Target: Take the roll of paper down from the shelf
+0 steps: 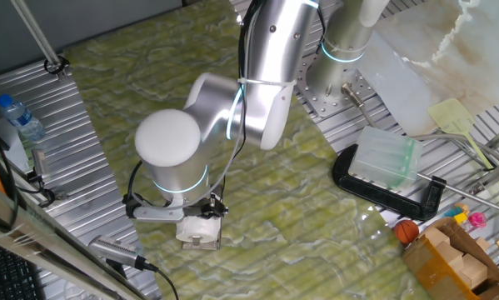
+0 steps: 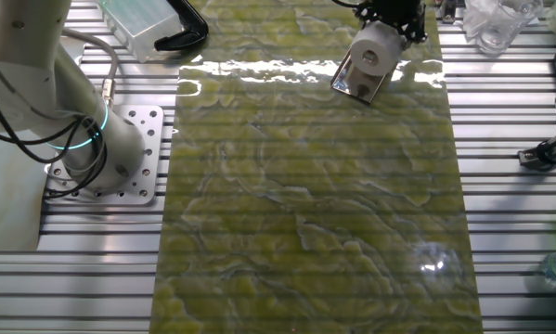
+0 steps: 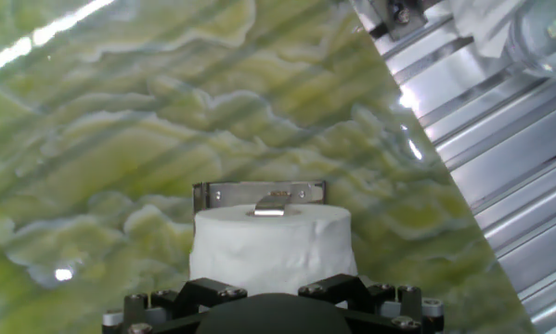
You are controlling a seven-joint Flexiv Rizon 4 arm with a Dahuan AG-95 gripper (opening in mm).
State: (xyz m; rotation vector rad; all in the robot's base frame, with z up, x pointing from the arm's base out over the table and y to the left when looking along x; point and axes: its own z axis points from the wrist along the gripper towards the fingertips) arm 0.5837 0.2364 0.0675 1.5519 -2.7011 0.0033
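Note:
The white roll of paper [image 1: 196, 227] lies on the small shiny metal shelf [image 1: 204, 243] on the green mat, near its front-left edge. In the other fixed view the roll [image 2: 374, 52] shows its core hole and rests on the reflective shelf [image 2: 354, 85]. My gripper [image 1: 202, 208] is right at the roll, reaching it from above and behind [image 2: 389, 20]. In the hand view the roll [image 3: 273, 243] fills the middle just ahead of my gripper [image 3: 273, 289], with the shelf's bracket [image 3: 259, 195] behind it. My fingertips are hidden, so their grip is unclear.
A black C-clamp [image 1: 389, 190] holds a clear ribbed plastic box [image 1: 386, 157] at the right. A cardboard box [image 1: 453, 258] with small toys stands at the front right. A water bottle [image 1: 21, 117] lies at the left. A cable and tool [image 1: 120, 254] lie near the roll.

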